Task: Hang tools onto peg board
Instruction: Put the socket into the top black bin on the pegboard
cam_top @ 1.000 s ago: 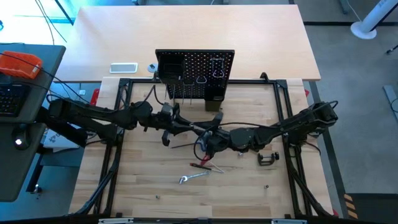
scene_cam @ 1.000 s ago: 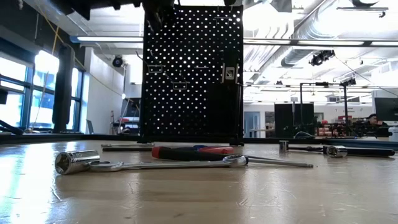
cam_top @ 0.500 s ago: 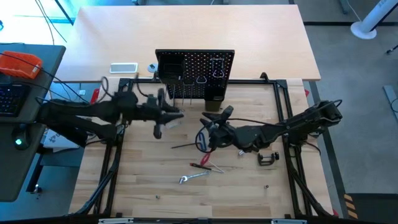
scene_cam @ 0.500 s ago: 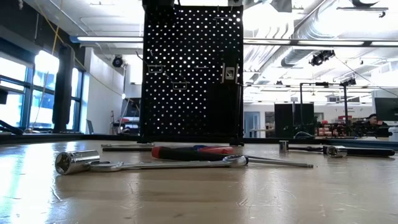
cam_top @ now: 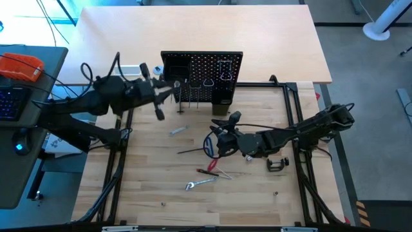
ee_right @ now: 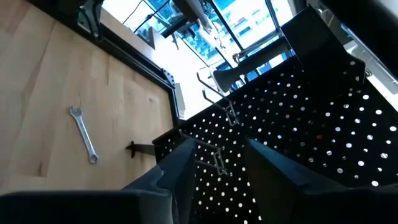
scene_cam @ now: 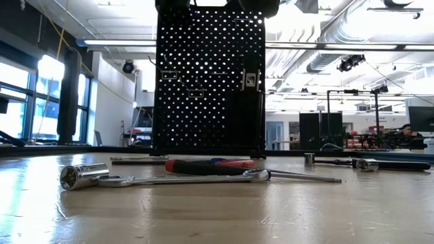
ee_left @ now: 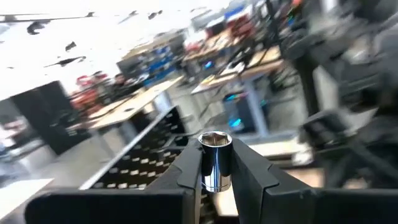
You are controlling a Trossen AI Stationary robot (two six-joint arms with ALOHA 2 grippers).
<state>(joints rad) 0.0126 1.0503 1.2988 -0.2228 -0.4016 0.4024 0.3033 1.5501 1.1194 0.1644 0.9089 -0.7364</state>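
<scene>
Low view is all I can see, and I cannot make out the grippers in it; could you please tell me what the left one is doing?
Observer: The left gripper is shut on a silver socket, beside the peg board, at its left side in the high view.
Operator: Thank you. And the right gripper?
Observer: The right gripper is open, with nothing between its fingers, and faces the peg board.
Operator: Is the C-clamp anywhere?
Observer: Yes, the black C-clamp lies on the table, on the right arm's side.
</scene>
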